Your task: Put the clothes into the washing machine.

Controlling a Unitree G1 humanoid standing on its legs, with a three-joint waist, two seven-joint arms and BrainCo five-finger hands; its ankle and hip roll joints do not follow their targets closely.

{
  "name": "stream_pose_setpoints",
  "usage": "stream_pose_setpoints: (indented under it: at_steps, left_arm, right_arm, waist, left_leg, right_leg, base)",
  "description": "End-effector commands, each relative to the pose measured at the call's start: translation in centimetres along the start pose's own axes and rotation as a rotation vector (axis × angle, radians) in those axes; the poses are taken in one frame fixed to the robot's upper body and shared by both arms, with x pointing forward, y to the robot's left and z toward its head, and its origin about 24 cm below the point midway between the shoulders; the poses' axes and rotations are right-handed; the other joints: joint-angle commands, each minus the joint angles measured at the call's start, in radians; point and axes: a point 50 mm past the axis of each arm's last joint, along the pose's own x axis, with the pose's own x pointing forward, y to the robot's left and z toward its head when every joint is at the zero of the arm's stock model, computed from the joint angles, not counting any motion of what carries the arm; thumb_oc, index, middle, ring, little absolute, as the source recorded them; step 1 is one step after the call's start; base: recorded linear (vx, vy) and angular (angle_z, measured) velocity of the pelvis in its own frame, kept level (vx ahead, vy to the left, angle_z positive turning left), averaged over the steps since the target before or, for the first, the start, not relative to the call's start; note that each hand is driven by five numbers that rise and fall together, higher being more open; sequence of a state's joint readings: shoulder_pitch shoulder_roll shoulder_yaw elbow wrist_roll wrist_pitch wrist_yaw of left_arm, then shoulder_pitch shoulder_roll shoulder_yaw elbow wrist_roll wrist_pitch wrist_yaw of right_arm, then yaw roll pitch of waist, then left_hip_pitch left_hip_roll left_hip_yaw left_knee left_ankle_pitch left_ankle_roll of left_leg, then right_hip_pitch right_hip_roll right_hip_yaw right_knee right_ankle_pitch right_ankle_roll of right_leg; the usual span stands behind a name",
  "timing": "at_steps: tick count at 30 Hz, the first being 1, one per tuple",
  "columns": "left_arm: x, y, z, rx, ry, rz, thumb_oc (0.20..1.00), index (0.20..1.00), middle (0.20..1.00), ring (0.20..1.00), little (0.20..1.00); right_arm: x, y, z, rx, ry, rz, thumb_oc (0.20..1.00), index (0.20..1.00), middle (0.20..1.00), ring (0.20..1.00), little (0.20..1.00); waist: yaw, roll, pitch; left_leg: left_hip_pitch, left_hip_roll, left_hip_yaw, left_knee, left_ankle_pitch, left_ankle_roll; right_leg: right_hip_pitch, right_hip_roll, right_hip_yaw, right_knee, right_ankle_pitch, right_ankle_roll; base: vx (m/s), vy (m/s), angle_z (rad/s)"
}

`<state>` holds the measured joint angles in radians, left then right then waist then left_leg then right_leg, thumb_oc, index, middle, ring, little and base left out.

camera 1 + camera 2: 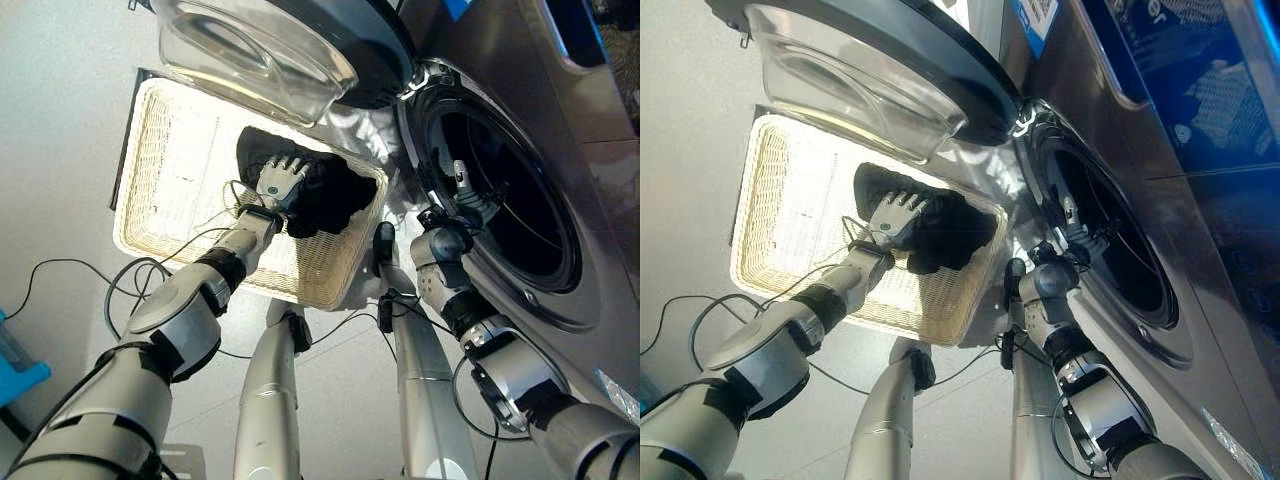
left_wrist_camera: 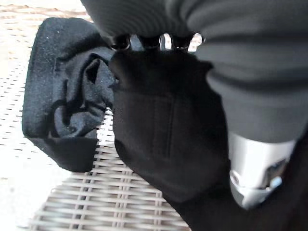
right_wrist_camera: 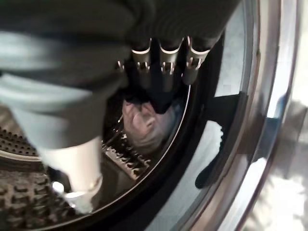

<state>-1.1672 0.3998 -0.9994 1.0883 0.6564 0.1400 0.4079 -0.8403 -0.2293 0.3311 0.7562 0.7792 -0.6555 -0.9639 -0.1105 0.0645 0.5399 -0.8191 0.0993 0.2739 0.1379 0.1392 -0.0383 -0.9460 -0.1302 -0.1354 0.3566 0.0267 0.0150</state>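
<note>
Fingers [image 1: 291, 165] of your left hand [image 1: 282, 180] lie spread and fairly straight on top of the black clothes [image 1: 325, 195], pressing down on the pile without curling round it. Your left wrist view shows what the head views cannot: the fabric is bunched into folds, with one thick rolled wad [image 2: 62, 101] beside a flatter panel, and the dark fingertips rest against the cloth.

You can see that the clothes sit in the corner of the wicker basket [image 1: 170, 190] nearest the machine. Pale and rectangular, the basket rests on the light grey floor [image 1: 60, 150], and most of its woven bottom is bare.

Just beside the basket stands the washing machine [image 1: 590, 180], a dark grey front-loader with its round door [image 1: 270, 50] swung open above the basket, the clear bowl of the door window facing you. A blue label sits on the machine's upper front; its print is too small for you to read.

Your right hand [image 1: 462, 195] is at the drum opening [image 1: 510, 200], its fingers [image 3: 163, 62] extended in a row and holding nothing. Your right wrist view looks into the drum: perforated ribbed metal, and something pale [image 3: 147, 125] lying low inside, too blurred to identify. A blue object [image 1: 18, 365] sits on the floor well apart from the basket.
</note>
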Motion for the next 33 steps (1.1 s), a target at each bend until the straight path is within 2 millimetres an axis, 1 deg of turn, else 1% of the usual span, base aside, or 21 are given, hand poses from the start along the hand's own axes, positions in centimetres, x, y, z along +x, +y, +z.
stream_pose_setpoints:
  at_steps: [1, 4, 5, 6, 9, 15, 21, 22, 24, 26, 28, 30, 31, 33]
  left_arm:
    - [-0.1, -1.2, -1.4, 0.016, 0.118, -0.155, 1.0, 1.0, 1.0, 1.0, 1.0]
    - [0.0, -1.1, -1.6, 0.001, 0.15, -0.202, 1.0, 1.0, 1.0, 1.0, 1.0]
    - [0.0, -1.3, -1.7, 0.004, 0.155, -0.231, 0.529, 0.529, 0.529, 0.529, 0.529]
    - [-0.1, -1.4, -1.7, 0.002, 0.152, -0.247, 0.2, 0.2, 0.2, 0.2, 0.2]
    - [-0.2, -1.7, -1.8, -0.011, 0.146, -0.267, 0.2, 0.2, 0.2, 0.2, 0.2]
    - [-0.2, -1.6, -1.7, -0.024, 0.122, -0.212, 0.2, 0.2, 0.2, 0.2, 0.2]
    - [-0.5, -1.8, -2.0, -0.042, 0.118, -0.171, 0.2, 0.2, 0.2, 0.2, 0.2]
    - [-0.6, -1.8, -2.2, -0.058, 0.116, -0.143, 0.2, 0.2, 0.2, 0.2, 0.2]
    - [-1.0, -2.1, -2.6, -0.219, 0.156, -0.088, 0.2, 0.2, 0.2, 0.2, 0.2]
    - [-1.1, -2.2, -2.7, -0.286, 0.173, -0.06, 0.2, 0.2, 0.2, 0.2, 0.2]
    - [-1.3, -1.9, -2.9, -0.417, 0.193, 0.043, 0.2, 0.2, 0.2, 0.2, 0.2]
    - [-1.3, -1.9, -2.9, -0.417, 0.193, 0.043, 0.2, 0.2, 0.2, 0.2, 0.2]
    - [-1.4, -1.8, -3.1, -0.468, 0.209, 0.078, 0.2, 0.2, 0.2, 0.2, 0.2]
    - [-1.4, -1.8, -3.1, -0.468, 0.209, 0.078, 0.2, 0.2, 0.2, 0.2, 0.2]
  right_arm:
    - [-0.9, 1.2, 1.0, 0.113, -0.036, 0.04, 1.0, 1.0, 1.0, 1.0, 1.0]
    - [-1.4, 1.8, 1.5, 0.148, -0.05, 0.045, 1.0, 1.0, 1.0, 1.0, 1.0]
    - [-1.5, 1.8, 1.7, 0.165, -0.052, 0.043, 1.0, 1.0, 1.0, 1.0, 1.0]
    - [-1.5, 1.9, 1.8, 0.177, -0.053, 0.04, 1.0, 1.0, 1.0, 1.0, 1.0]
    - [-1.3, 1.7, 2.0, 0.202, -0.055, 0.036, 1.0, 1.0, 1.0, 1.0, 1.0]
    - [-1.4, 1.5, 2.2, 0.21, -0.056, 0.04, 1.0, 1.0, 1.0, 1.0, 1.0]
    - [-1.4, 1.0, 1.7, 0.188, -0.034, 0.041, 1.0, 1.0, 1.0, 1.0, 1.0]
    - [-1.4, 0.7, 1.5, 0.178, -0.023, 0.039, 1.0, 1.0, 1.0, 1.0, 1.0]
    - [-1.6, 0.2, 1.0, 0.135, -0.019, 0.045, 1.0, 1.0, 1.0, 1.0, 1.0]
    - [-1.7, 0.2, 0.8, 0.113, -0.02, 0.059, 1.0, 1.0, 1.0, 1.0, 1.0]
    - [-2.2, 0.2, 0.5, 0.038, -0.026, 0.108, 1.0, 1.0, 1.0, 1.0, 1.0]
    - [-2.2, 0.2, 0.5, 0.038, -0.026, 0.108, 1.0, 1.0, 1.0, 1.0, 1.0]
    - [-2.3, 0.3, 0.3, 0.021, -0.023, 0.139, 1.0, 1.0, 1.0, 1.0, 1.0]
    - [-2.3, 0.3, 0.3, 0.021, -0.023, 0.139, 1.0, 1.0, 1.0, 1.0, 1.0]
  waist:
    - [-0.012, -0.02, -0.02]
    - [-0.015, -0.024, -0.02]
    - [-0.016, -0.026, -0.02]
    - [-0.017, -0.027, -0.02]
    - [-0.019, -0.031, -0.02]
    - [-0.021, -0.035, -0.02]
    - [-0.018, -0.036, -0.02]
    - [-0.017, -0.035, -0.02]
    - [-0.014, -0.036, -0.02]
    - [-0.011, -0.035, -0.02]
    - [-0.006, -0.033, -0.02]
    - [-0.006, -0.033, -0.02]
    - [-0.003, -0.032, -0.02]
    - [-0.003, -0.032, -0.02]
  left_leg:
    - [-0.058, -0.035, 0.049, 0.045, -0.017, -0.078]
    - [-0.069, -0.032, 0.051, 0.044, -0.013, -0.08]
    - [-0.073, -0.031, 0.05, 0.044, -0.013, -0.079]
    - [-0.075, -0.03, 0.049, 0.045, -0.012, -0.08]
    - [-0.075, -0.03, 0.047, 0.047, -0.014, -0.08]
    - [-0.052, -0.026, 0.045, 0.058, -0.02, -0.079]
    - [-0.029, -0.023, 0.043, 0.069, -0.028, -0.08]
    - [-0.016, -0.019, 0.046, 0.071, -0.031, -0.079]
    - [0.005, -0.016, 0.042, 0.079, -0.038, -0.078]
    - [0.014, -0.017, 0.038, 0.079, -0.04, -0.077]
    - [0.034, -0.016, 0.035, 0.082, -0.045, -0.075]
    - [0.034, -0.016, 0.035, 0.082, -0.045, -0.075]
    - [0.041, -0.016, 0.034, 0.083, -0.047, -0.074]
    - [0.041, -0.016, 0.034, 0.083, -0.047, -0.074]
  right_leg:
    - [-0.003, 0.033, -0.05, -0.047, 0.077, 0.117]
    - [-0.017, 0.033, -0.047, -0.047, 0.081, 0.119]
    - [-0.021, 0.033, -0.045, -0.047, 0.083, 0.119]
    - [-0.023, 0.033, -0.043, -0.049, 0.085, 0.119]
    - [-0.023, 0.035, -0.04, -0.05, 0.088, 0.12]
    - [-0.002, 0.027, -0.044, -0.037, 0.082, 0.122]
    - [0.021, 0.021, -0.053, -0.026, 0.071, 0.12]
    - [0.032, 0.018, -0.057, -0.019, 0.064, 0.118]
    - [0.053, 0.012, -0.062, -0.007, 0.051, 0.114]
    - [0.063, 0.012, -0.063, -0.006, 0.048, 0.113]
    - [0.082, 0.009, -0.069, 0.005, 0.035, 0.11]
    - [0.082, 0.009, -0.069, 0.005, 0.035, 0.11]
    - [0.088, 0.007, -0.07, 0.009, 0.031, 0.109]
    - [0.088, 0.007, -0.07, 0.009, 0.031, 0.109]
  base:
    - [0.0, 0.0, 0.0]
    - [0.0, 0.0, 0.0]
    - [0.0, 0.0, 0.0]
    - [0.0, 0.0, 0.0]
    - [0.0, 0.0, 0.0]
    - [0.0, 0.0, 0.0]
    - [0.0, 0.0, 0.0]
    - [0.0, 0.0, 0.0]
    - [0.0, 0.0, 0.0]
    - [0.0, 0.0, 0.0]
    - [0.0, 0.0, 0.0]
    - [0.0, 0.0, 0.0]
    - [0.0, 0.0, 0.0]
    - [0.0, 0.0, 0.0]
